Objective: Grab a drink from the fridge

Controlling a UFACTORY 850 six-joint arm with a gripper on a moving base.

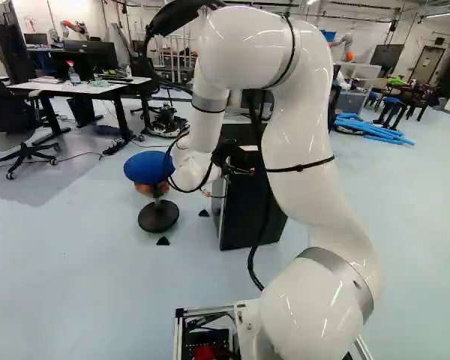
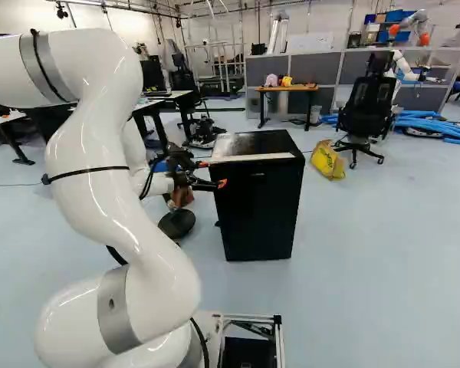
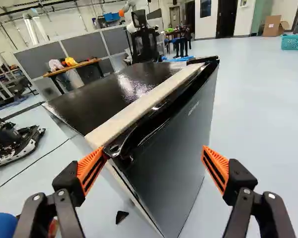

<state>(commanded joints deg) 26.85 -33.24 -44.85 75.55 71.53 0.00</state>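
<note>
The fridge [image 2: 261, 207] has a black door and top, with a cream strip [image 3: 144, 102] between them. The arm [image 2: 100, 207] is white with grey rings. The claw [image 2: 213, 173] is black, and its orange pads [image 3: 91, 163] have fine ridges. The stool seat [image 1: 145, 166] is blue.

With twelve o'clock straight ahead of the base, there is one fridge [image 2: 259, 211] at twelve, one blue stool [image 1: 148, 166] with two small black wedges [image 1: 163, 241] at eleven, and one yellow bag [image 2: 327, 159] at one. Office chairs number at least three: two [image 1: 7, 109] [image 1: 144, 69] toward ten and one [image 2: 366, 107] toward one. The one gripper [image 2: 213, 174] has two fingers [image 3: 92, 167], with one basket [image 3: 293, 42] and one cardboard box [image 3: 273, 26] toward its one o'clock.
</note>
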